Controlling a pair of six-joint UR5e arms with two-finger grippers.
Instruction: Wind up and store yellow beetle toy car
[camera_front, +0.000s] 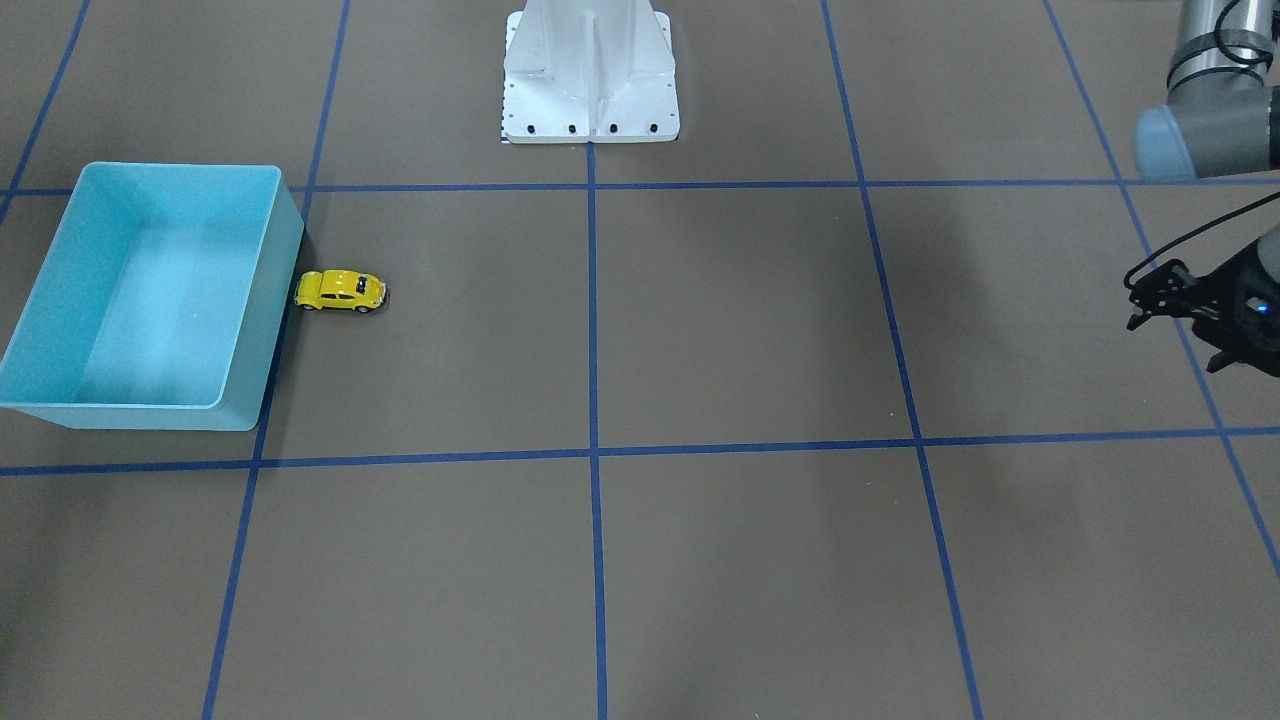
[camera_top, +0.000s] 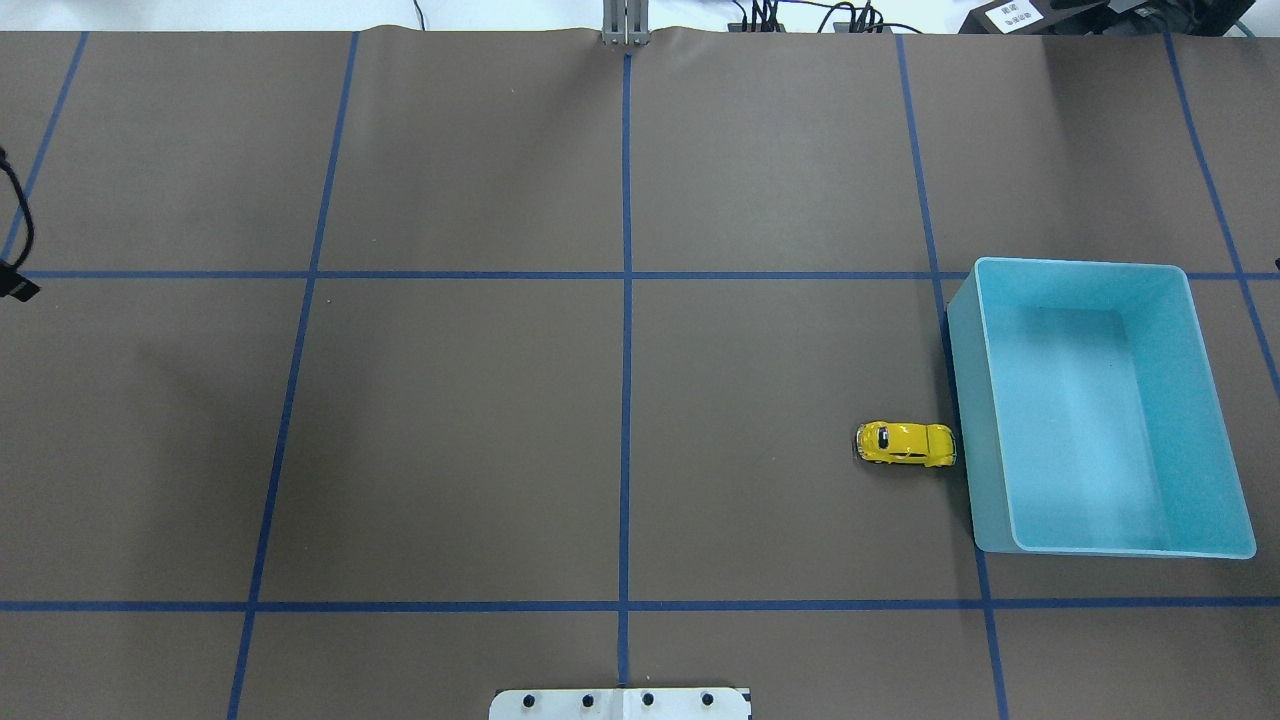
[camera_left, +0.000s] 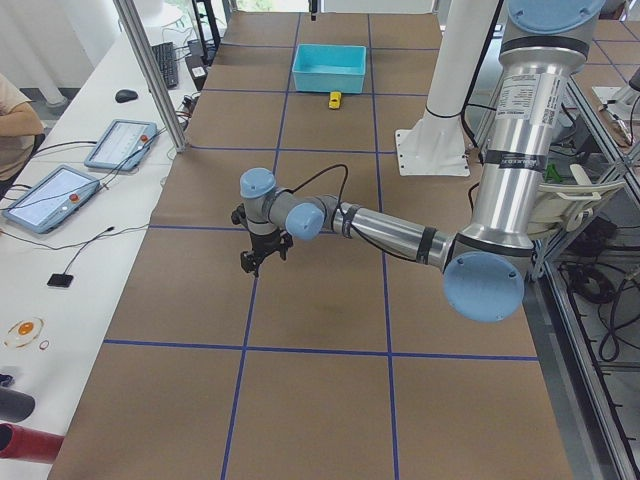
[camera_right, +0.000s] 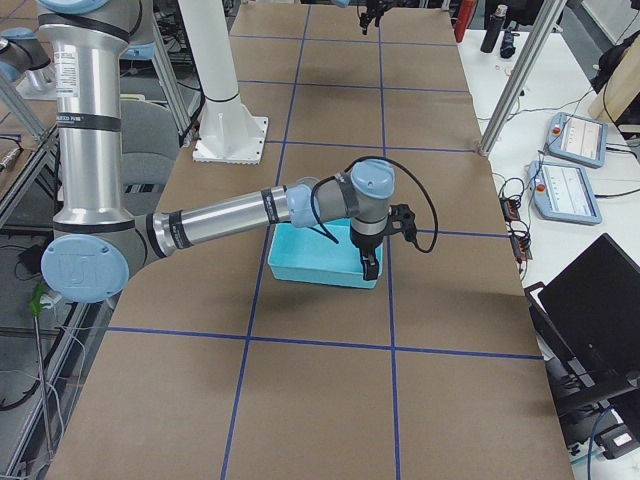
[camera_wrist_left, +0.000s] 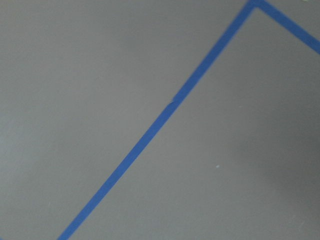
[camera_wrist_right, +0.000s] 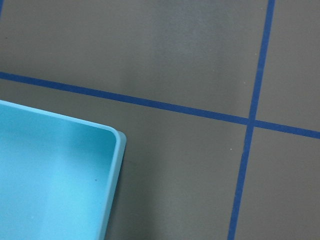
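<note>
The tiny glossy yellow beetle toy car (camera_top: 905, 443) stands on the table outside the open light-blue plastic bin (camera_top: 962, 400), one end at its wall. It is probably light, hard and slippery, so pinch across its doors. The left gripper (camera_front: 1145, 303) and right gripper (camera_right: 370, 262) are well apart from it, and the left is wide open, but I cannot tell how far open the right is

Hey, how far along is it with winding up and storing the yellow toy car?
Nothing looks done: the yellow beetle toy car sits on the table beside the blue bin, which is empty. Nothing is in hand: the left gripper is open and far off, the right gripper hovers near the bin. Grasping, winding and storing are left.
</note>
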